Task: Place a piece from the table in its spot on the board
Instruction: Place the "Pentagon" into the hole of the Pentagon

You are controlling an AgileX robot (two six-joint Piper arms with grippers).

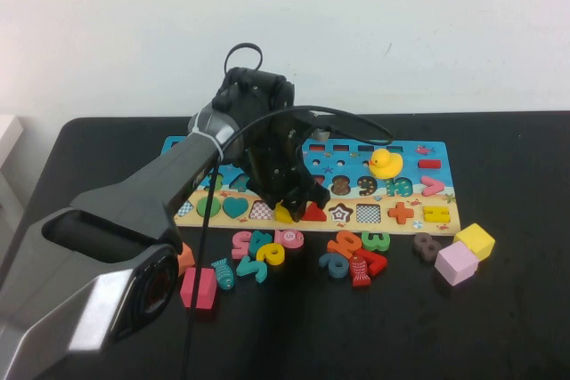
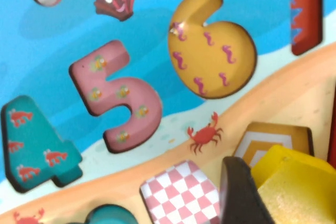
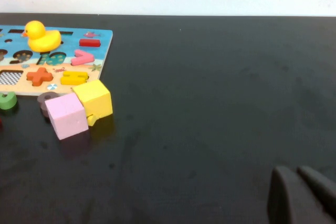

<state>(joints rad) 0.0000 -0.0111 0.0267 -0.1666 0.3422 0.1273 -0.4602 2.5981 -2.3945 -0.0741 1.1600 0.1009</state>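
Piece point(image 2: 294, 179) sits between our left gripper's point(image 1: 287, 206) fingers point(image 2: 240, 192), grasped, low over the board's point(image 1: 419, 220) sandy band beside its pentagon slot point(image 2: 268, 142), so we can seat it. Our right gripper point(image 3: 302, 192) is parked over bare tabletop point(image 3: 210, 87), fingers together.

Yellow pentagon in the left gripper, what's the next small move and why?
Probably ease it down and nudge it square: the left gripper holds the yellow pentagon tilted over its cut-out on the board. The right gripper sits high over the table, apart.
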